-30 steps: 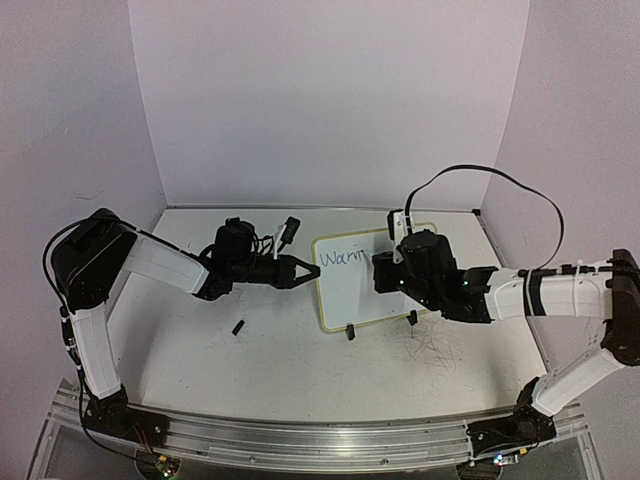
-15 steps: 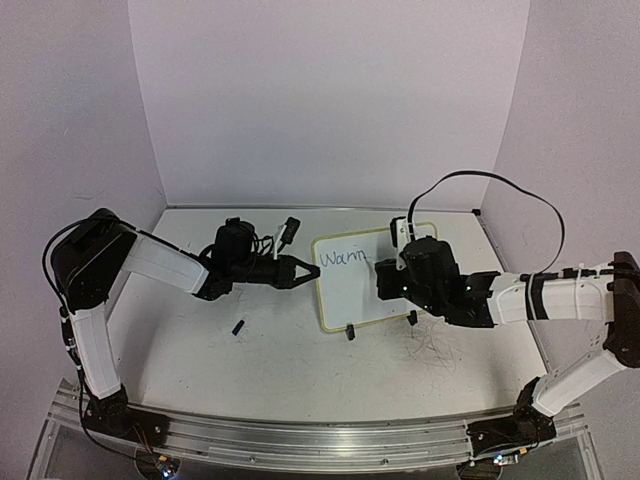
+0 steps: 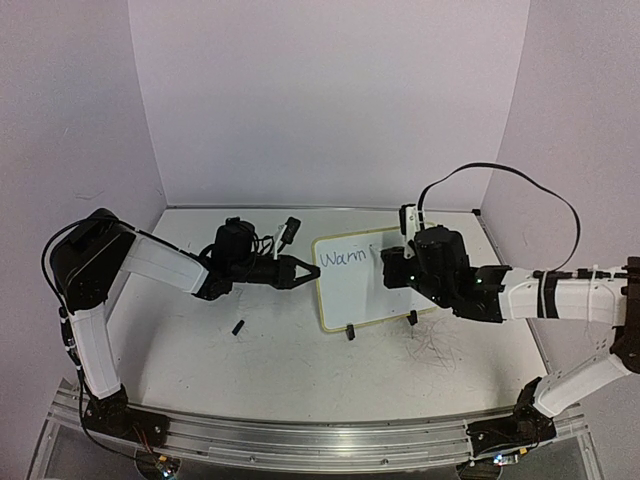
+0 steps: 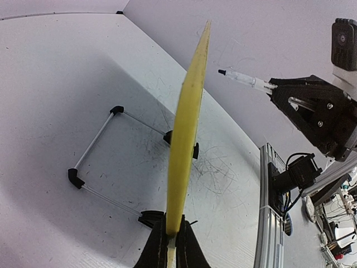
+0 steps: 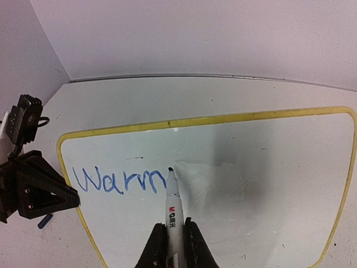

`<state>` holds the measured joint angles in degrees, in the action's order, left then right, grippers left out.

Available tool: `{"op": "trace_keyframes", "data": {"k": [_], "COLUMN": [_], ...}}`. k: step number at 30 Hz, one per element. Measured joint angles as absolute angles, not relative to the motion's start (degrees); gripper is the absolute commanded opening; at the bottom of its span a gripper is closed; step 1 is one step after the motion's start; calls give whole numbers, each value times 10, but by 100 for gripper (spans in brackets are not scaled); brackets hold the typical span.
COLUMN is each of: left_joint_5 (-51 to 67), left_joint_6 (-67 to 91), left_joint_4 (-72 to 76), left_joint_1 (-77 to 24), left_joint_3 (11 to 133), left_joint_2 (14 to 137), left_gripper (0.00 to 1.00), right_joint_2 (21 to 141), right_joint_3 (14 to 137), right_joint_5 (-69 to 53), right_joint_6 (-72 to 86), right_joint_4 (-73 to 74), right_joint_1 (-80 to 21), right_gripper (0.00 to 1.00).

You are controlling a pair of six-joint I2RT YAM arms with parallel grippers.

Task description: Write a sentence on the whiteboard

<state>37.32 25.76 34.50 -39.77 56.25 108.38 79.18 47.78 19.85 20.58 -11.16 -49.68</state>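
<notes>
Grey, scuffed counter (image 3: 250,370) carries a loose black cap (image 3: 239,327) near the left arm. Beyond it, right of centre, the whiteboard (image 3: 355,295) stands propped on a wire stand (image 4: 97,151), its near edge on black clips (image 3: 351,333). The left pincer (image 4: 170,228) is clamped on the board's left yellow frame, evidently bracing it against writing pressure. The right pincer (image 5: 169,230) grips a marker (image 5: 172,204), its tip just right of the sentence (image 5: 120,181), which reads "Warm" along the far line. Whether the tip touches cannot be told.

Soft, even light (faint violet cast), weak shadows; wrist views bow at edges.
</notes>
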Motion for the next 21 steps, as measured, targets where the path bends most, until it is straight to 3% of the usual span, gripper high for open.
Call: {"op": "trace_keyframes", "data": {"k": [21], "left_joint_5": [373], "left_joint_6": [255], "left_joint_4": [345], "left_joint_1": [-398], "left_joint_3": [562], "left_joint_2": [1084], "left_gripper": [0], "right_joint_2": [818], "right_joint_3": [496], "right_joint_5": [198], "right_joint_6": [191], "right_joint_4": [-114], "right_joint_1": [-491], "right_gripper": [0]}}
